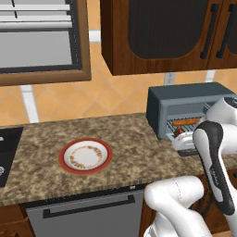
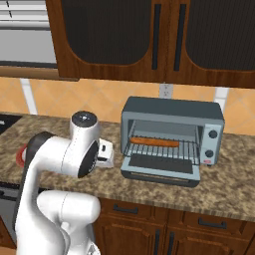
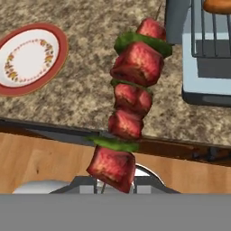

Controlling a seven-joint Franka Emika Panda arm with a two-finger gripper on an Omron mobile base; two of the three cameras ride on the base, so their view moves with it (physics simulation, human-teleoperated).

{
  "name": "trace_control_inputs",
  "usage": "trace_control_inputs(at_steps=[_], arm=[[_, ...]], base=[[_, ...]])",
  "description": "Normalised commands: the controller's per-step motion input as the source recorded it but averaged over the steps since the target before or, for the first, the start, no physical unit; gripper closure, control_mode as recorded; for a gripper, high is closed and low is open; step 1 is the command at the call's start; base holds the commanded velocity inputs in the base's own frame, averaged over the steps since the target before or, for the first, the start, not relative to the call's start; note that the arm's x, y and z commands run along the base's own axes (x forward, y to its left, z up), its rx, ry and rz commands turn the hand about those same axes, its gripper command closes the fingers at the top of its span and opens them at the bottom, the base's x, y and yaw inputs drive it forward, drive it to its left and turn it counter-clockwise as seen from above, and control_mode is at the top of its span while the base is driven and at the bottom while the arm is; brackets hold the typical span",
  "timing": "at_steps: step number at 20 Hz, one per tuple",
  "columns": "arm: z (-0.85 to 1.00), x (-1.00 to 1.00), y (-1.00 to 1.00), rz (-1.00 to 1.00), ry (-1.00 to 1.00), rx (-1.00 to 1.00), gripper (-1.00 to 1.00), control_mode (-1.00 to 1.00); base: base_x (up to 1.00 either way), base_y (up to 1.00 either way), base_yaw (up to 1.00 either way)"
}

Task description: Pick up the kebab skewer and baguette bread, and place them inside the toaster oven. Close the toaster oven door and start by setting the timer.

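baguette bread (image 3: 218,5): cut off by the top edge of the hand view
gripper fingers: in view in the hand view, on either side of the kebab skewer (image 3: 131,101)
toaster oven (image 1: 185,110): right part hidden behind the arm

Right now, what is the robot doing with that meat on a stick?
The robot's hand holds the kebab skewer above the counter's edge, close to the toaster oven. The toaster oven door hangs open, and the baguette bread already lies on the rack inside. The plate on the counter has no food on it. The skewer probably goes in next.
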Motion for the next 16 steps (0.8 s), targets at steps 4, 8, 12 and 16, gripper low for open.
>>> trace_control_inputs(at_steps=[4,8,12,16], arm=[[0.05,0.00,-1.00,0.00,-0.08,0.00,1.00,-1.00],[0.10,0.24,-1.00,0.00,-0.05,0.00,1.00,-1.00],[0.17,0.49,-0.99,0.00,0.02,0.00,1.00,-1.00],[0.02,0.61,-0.89,0.00,0.08,0.00,1.00,-1.00]], base=[[0.00,0.00,0.00],[0.00,0.00,0.00],[0.00,0.00,0.00],[0.00,0.00,0.00]])
